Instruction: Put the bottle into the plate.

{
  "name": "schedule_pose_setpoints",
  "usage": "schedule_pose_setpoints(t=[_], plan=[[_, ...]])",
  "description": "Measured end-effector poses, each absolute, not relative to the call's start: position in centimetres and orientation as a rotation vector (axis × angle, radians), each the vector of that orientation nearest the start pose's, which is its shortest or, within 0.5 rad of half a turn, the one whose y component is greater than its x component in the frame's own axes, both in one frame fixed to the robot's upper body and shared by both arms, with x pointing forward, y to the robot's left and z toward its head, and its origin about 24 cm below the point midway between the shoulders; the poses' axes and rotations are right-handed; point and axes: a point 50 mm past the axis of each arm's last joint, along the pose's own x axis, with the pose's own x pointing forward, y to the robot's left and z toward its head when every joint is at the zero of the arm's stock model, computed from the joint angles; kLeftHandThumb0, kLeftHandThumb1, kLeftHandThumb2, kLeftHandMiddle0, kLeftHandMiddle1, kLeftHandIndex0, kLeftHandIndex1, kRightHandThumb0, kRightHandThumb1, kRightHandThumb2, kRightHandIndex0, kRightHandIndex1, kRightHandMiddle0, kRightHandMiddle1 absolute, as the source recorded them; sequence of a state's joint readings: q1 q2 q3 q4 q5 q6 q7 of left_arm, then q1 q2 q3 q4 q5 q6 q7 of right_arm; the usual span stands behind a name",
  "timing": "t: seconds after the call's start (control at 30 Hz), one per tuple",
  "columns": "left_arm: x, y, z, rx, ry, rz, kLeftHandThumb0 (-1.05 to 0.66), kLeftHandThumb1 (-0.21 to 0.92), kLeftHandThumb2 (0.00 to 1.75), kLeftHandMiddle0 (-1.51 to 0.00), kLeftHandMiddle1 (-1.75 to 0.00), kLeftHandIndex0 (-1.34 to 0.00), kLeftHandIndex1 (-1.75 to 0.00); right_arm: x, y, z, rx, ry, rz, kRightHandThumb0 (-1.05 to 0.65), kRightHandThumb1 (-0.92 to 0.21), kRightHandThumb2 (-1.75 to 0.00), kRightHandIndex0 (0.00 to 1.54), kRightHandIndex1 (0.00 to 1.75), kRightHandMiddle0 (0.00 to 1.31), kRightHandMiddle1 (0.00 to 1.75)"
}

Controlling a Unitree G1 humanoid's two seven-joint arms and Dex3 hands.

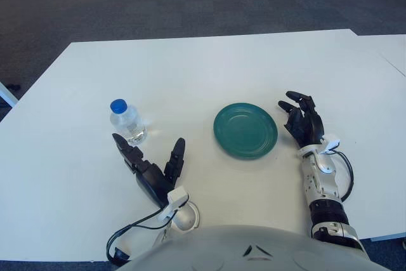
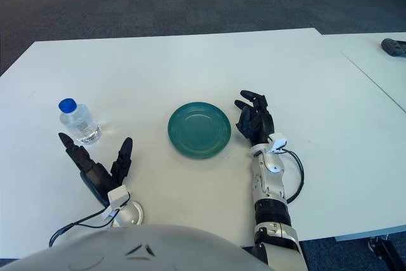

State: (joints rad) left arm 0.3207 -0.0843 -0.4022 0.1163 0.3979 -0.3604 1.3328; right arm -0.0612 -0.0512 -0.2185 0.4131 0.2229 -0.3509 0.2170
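Observation:
A small clear water bottle [image 1: 127,122] with a blue cap stands upright on the white table [image 1: 203,68], left of centre. A round teal plate [image 1: 245,131] lies empty to its right. My left hand [image 1: 150,164] is open, fingers spread, just below and slightly right of the bottle, not touching it. My right hand [image 1: 304,122] hovers above the table right of the plate, fingers relaxed and holding nothing.
A second white table [image 2: 380,61] stands to the right with a dark object [image 2: 394,46] on it. Dark carpet lies beyond the far edge. A cable [image 1: 136,230] trails from my left wrist near the table's front edge.

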Motion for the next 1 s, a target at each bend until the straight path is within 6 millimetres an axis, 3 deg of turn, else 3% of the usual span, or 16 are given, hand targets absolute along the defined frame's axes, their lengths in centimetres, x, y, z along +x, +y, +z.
schedule_pose_setpoints(t=[0.2,0.63,1.0], plan=[[17.3,9.6,0.6,0.105,-0.159,0.919,-0.88,0.92,0.07,0.0,0.0,0.0,0.0,24.8,-20.6,0.0,0.17,-0.03,-0.07,-0.44,-0.64,-1.13,0.53,1.03,0.29,1.17],[20.4,8.8,0.7,0.05,-0.226,0.913,-0.91,0.91,0.06,0.0,0.0,0.0,0.0,24.9,-20.8,0.1,0.197,-0.006,-0.081,-0.41,-0.66,-1.14,0.57,1.0,0.24,1.14],[22.2,10.4,0.1,0.008,-0.165,1.044,-0.92,0.91,0.04,0.0,0.0,0.0,0.0,24.8,-21.2,0.1,0.214,-0.009,-0.095,-0.47,-0.75,-1.03,0.57,0.95,0.19,1.11]])
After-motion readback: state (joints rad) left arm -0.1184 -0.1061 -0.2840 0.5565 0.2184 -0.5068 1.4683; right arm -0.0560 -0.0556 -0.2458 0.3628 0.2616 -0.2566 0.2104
